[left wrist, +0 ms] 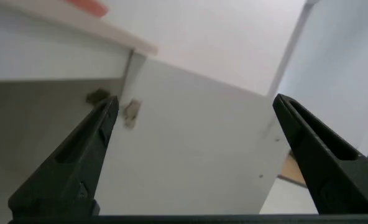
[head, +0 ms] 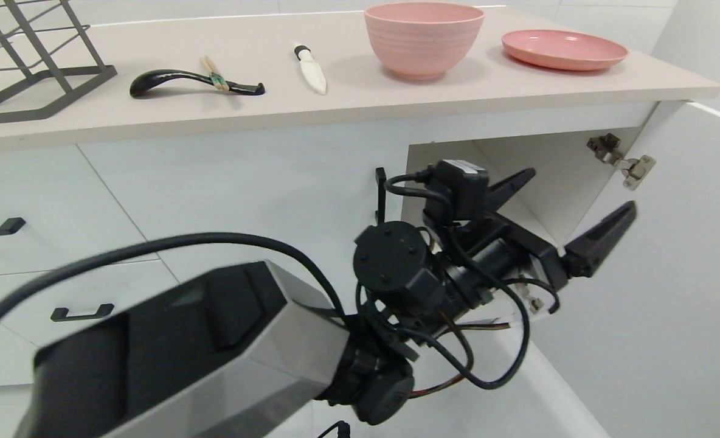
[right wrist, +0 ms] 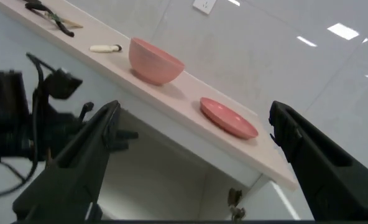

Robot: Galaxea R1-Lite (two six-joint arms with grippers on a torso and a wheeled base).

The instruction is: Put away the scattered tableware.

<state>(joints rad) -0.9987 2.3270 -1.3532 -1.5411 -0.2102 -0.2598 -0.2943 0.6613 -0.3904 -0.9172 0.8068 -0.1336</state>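
The rack [head: 25,55] is cut off at the edge. On the bench [head: 153,36] lie a pink bowl [head: 424,38], pink plate [head: 564,48], white knife [head: 311,68], chopsticks [head: 214,73] and black spoon [head: 190,82]. The left tool [head: 579,191], before the open cabinet [head: 518,152], and the right tool [right wrist: 195,111] gape wide, empty.

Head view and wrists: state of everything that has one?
cabinet door: open, swung wide.
drawers: shut.
left gripper: open, empty, at the cabinet opening.
right gripper: open, empty.
pink bowl: upright on the counter.
pink plate: flat on the counter, empty.
black spoon: lying on the counter.
chopsticks: lying across the spoon's handle.
white utensil: lying flat on the counter.
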